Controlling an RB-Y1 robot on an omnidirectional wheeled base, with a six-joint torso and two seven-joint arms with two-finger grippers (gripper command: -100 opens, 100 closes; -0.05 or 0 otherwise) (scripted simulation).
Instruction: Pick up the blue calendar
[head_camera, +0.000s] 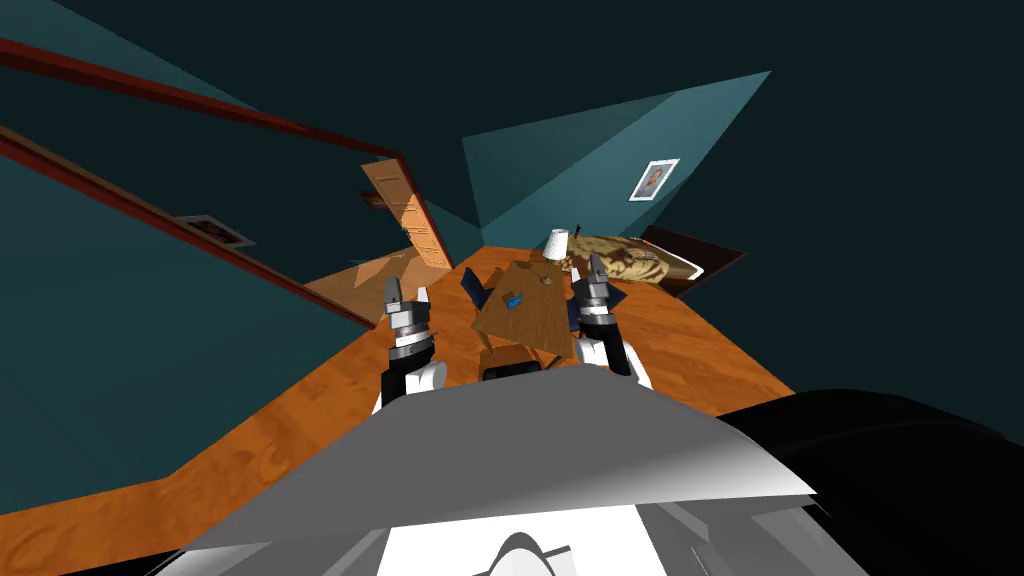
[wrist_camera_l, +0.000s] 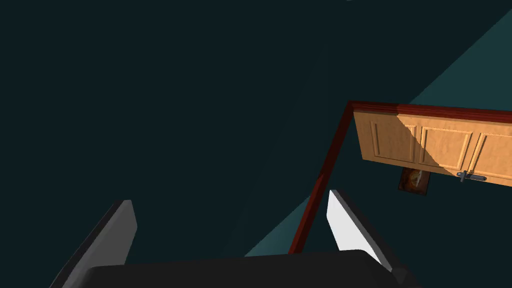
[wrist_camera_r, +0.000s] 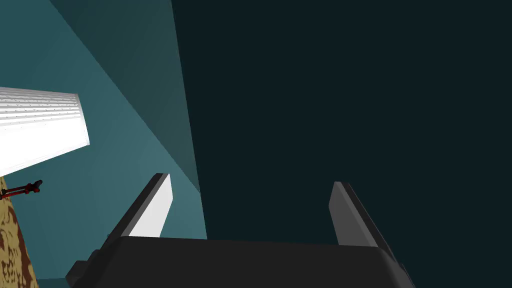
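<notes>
While both arms are raised ahead of the robot, the pick itself has not started. From the head camera, the small bright blue calendar (head_camera: 514, 299) lies on a rectangular brown wooden table (head_camera: 530, 330), between the two pairs of fingers and well apart from both. A small grey object (head_camera: 547, 281) sits on the same tabletop, beyond the calendar, and a dark blue chair (head_camera: 476, 290) stands at the table edge nearer the left fingers. The left gripper (head_camera: 405, 295) has its two pale blade fingers spread wide with nothing between them, which its wrist camera confirms (wrist_camera_l: 230, 197); they aim at a dark teal wall. The right gripper (head_camera: 597, 270) is likewise spread and empty (wrist_camera_r: 250, 180), with a white ribbed lampshade (wrist_camera_r: 40, 130) off to the side of its fingers. Nothing is held, so every step remains: judging by this, one arm must swing down towards the tabletop, bring its fingers around the calendar, close and lift.
</notes>
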